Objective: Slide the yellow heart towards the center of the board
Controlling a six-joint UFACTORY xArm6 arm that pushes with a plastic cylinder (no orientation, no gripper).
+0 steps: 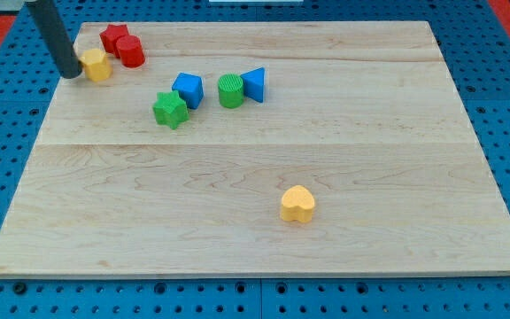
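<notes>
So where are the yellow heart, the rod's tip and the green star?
yellow heart [297, 204]: camera view, middle of its top face.
my tip [72, 74]: camera view, the rod's very end, touching another yellow block's left side.
green star [170, 108]: camera view, centre of its top.

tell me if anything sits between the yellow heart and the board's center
Nothing visible does. The yellow heart lies toward the view's bottom, with bare wood between it and the middle of the board. My tip is far off at the view's top left, beside another yellow block.
</notes>
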